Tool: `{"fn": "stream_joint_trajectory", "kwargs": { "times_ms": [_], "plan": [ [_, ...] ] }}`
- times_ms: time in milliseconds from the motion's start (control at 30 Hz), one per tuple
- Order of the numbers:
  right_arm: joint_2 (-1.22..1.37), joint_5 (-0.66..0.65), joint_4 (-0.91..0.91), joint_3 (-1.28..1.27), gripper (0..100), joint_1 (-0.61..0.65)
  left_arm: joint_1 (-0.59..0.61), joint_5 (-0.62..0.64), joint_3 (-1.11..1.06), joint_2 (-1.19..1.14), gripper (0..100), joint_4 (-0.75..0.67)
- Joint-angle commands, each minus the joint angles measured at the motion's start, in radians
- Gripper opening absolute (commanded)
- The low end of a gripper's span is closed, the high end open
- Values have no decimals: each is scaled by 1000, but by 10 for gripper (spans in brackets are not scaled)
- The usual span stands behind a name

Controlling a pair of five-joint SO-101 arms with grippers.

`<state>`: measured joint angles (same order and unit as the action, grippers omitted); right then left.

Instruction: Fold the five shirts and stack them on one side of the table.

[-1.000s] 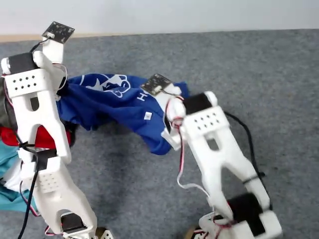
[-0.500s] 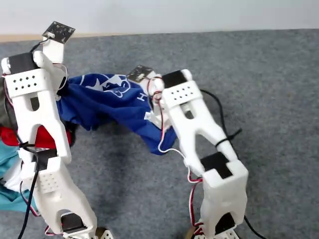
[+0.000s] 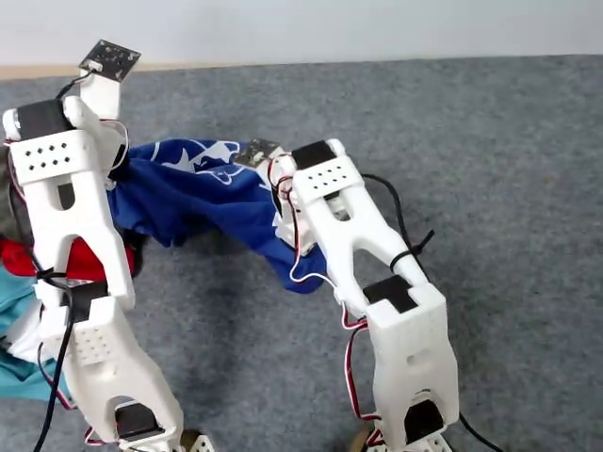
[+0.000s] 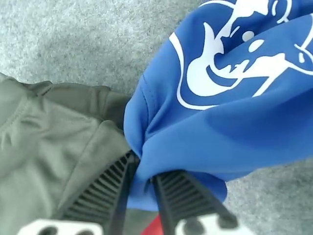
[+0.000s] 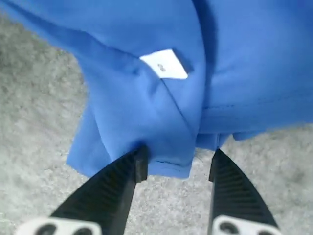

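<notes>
Grey carpet [image 3: 490, 169]: crumpled blue shirt [image 3: 217, 202], white print [image 4: 234, 58].

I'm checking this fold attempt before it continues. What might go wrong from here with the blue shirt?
1. The right jaws stand open astride a bunched edge of the blue printed shirt; closing here may pinch several layers, so it may not spread flat.
2. The left jaws are shut on that shirt right beside the olive-green shirt; a pull might drag that one along too.

The right gripper [image 5: 179, 157] has swung left across the blue shirt [image 3: 217, 205], toward its printed front.
</notes>
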<state>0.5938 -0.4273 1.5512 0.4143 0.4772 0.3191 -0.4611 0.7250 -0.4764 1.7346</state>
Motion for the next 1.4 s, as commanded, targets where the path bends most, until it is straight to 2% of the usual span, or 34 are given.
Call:
{"fn": "stream_joint_trajectory", "kwargs": {
  "times_ms": [0, 233, 433, 733, 967, 1167, 1367],
  "plan": [
    [-2, -11, -15, 52, 220, 13, 3, 15, 5, 51, 5, 20],
    [21, -6, -4, 52, 203, 24, 3, 15, 5, 51, 5, 20],
    [13, -11, -5, 52, 10, 22, 6, 15, 5, 51, 5, 20],
    [-157, -12, 94, 63, 10, -76, 5, 18, 16, 66, 5, 20],
    [-397, -12, 84, 63, 10, -191, -18, 31, 19, 239, 5, 18],
    [-581, -12, -16, 63, 10, -286, -72, 86, 21, 420, 6, 17],
    [-776, -12, -125, 63, 9, -335, -118, 91, 19, 600, 6, -17]
  ]
}}
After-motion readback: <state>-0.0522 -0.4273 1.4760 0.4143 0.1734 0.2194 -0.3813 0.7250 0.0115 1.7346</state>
